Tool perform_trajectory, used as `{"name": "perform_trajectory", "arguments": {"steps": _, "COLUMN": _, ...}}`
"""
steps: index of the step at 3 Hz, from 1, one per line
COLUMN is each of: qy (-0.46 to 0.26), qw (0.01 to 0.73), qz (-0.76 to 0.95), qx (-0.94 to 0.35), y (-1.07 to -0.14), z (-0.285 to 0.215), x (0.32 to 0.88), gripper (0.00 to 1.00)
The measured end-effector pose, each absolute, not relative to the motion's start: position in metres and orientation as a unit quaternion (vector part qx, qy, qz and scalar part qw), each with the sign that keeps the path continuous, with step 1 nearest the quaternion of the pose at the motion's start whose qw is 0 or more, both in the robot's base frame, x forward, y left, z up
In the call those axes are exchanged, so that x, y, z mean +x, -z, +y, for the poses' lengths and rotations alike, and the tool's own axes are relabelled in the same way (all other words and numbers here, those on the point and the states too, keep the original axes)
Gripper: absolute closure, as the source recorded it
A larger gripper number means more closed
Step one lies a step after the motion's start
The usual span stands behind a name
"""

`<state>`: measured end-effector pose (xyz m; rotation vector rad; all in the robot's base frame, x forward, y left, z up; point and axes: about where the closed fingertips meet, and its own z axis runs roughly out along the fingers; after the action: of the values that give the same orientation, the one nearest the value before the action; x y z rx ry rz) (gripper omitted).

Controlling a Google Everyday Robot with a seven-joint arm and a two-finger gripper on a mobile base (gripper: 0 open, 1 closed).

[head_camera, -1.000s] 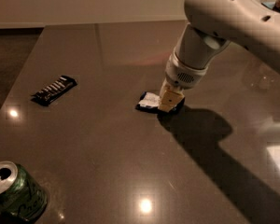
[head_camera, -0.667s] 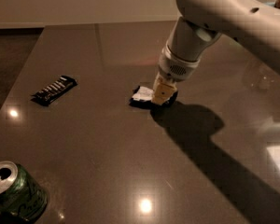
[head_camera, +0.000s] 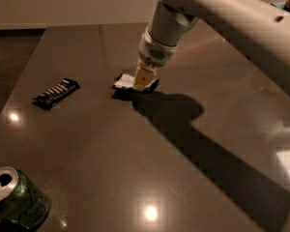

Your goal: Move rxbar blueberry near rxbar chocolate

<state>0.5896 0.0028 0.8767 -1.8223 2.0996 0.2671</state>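
Observation:
The rxbar blueberry [head_camera: 123, 81], a dark bar with a white patch, is at the middle of the dark table [head_camera: 135, 168]. My gripper [head_camera: 144, 82] comes down from the upper right and is shut on the bar's right end. It holds the bar at or just above the table top, with a shadow beneath it. The rxbar chocolate [head_camera: 56, 93], black with rows of white lettering, lies flat to the left, about a bar's length from the blueberry bar. The fingers hide the right part of the blueberry bar.
A green soda can [head_camera: 17, 197] stands at the table's near left corner. My arm [head_camera: 232, 23] spans the upper right and casts a long shadow over the right half of the table. The table's left edge runs close beyond the chocolate bar.
My gripper has moved left with the rxbar blueberry in it, closer to the rxbar chocolate. The chocolate bar and the can have not moved.

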Motion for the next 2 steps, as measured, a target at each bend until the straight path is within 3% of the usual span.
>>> {"name": "perform_trajectory", "arguments": {"steps": 2, "qy": -0.129, "qw": 0.183, "qz": 0.716, "qx": -0.661, "y": -0.875, "z": 0.079, "x": 0.613, "gripper": 1.0}}
